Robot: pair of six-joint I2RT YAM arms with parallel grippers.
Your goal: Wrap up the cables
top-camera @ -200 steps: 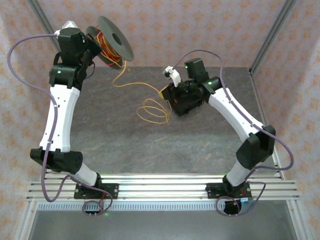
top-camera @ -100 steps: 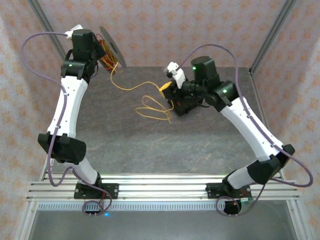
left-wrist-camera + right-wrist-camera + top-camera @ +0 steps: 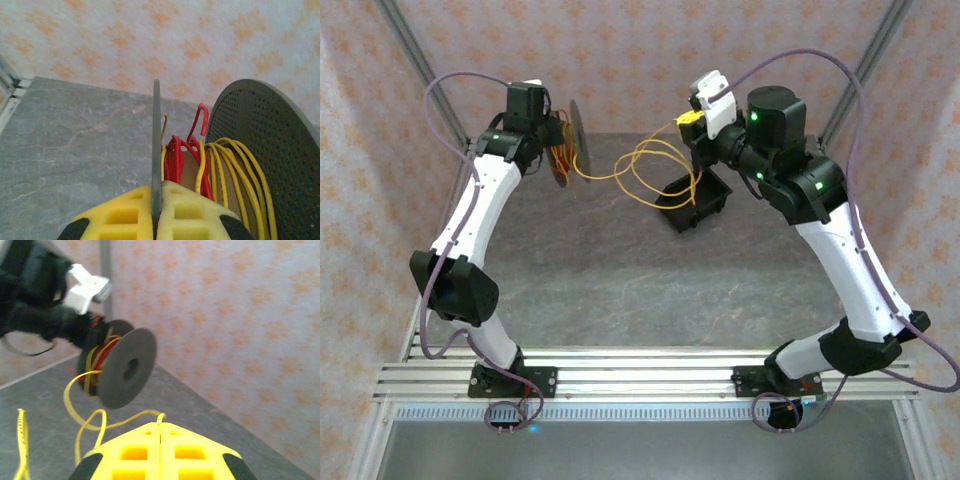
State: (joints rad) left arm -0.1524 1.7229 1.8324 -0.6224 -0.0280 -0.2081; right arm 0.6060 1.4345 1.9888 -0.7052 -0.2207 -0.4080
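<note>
A dark grey spool (image 3: 570,150) hangs edge-on at the back left, with red and yellow cables (image 3: 197,160) wound on its core. My left gripper (image 3: 157,192) is shut on one thin flange (image 3: 156,130) of the spool. The other flange (image 3: 270,150) stands to the right. A loose yellow cable (image 3: 645,170) runs from the spool in hanging loops to my right gripper (image 3: 688,122), raised at the back centre. The right gripper (image 3: 160,426) is shut on the yellow cable (image 3: 125,420), with the spool (image 3: 125,367) ahead of it to the left.
A black open box (image 3: 692,205) sits on the grey table (image 3: 620,280) below the right gripper. Patterned walls close in the back and sides. Metal frame posts (image 3: 865,70) stand at the back corners.
The right gripper has risen and moved back, lifting the cable loops off the table. The left arm has swung the spool rightwards and turned it edge-on.
</note>
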